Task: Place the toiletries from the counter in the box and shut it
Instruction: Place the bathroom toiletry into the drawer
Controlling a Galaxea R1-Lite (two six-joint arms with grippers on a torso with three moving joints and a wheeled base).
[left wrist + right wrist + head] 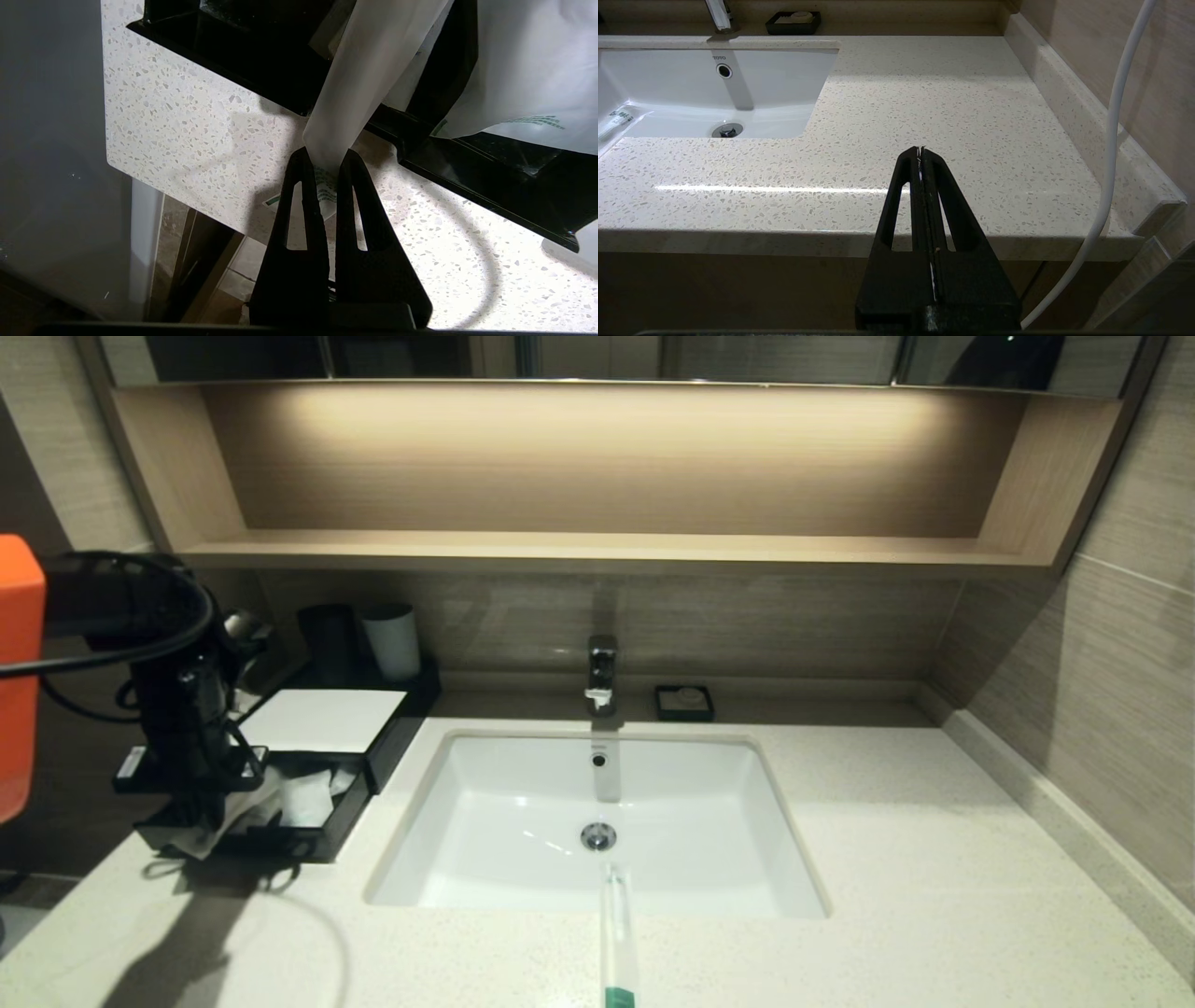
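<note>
The brand name "TOTO" is printed in small dark letters on the back wall of the white rectangular sink basin (714, 79), just above its round overflow hole (724, 71). The green print on the translucent white plastic sleeves (537, 121) is too small to read.

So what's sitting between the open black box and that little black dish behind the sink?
In the head view, only the faucet stands between the box and the dish.

— What do you see of the toiletries?
— One clear sleeve (618, 938) lies across the sink's front rim on the counter (887, 896). White sachets (306, 796) sit in the black box's (322, 737) open drawer; one sleeve (359, 88) hangs over its edge.
</note>
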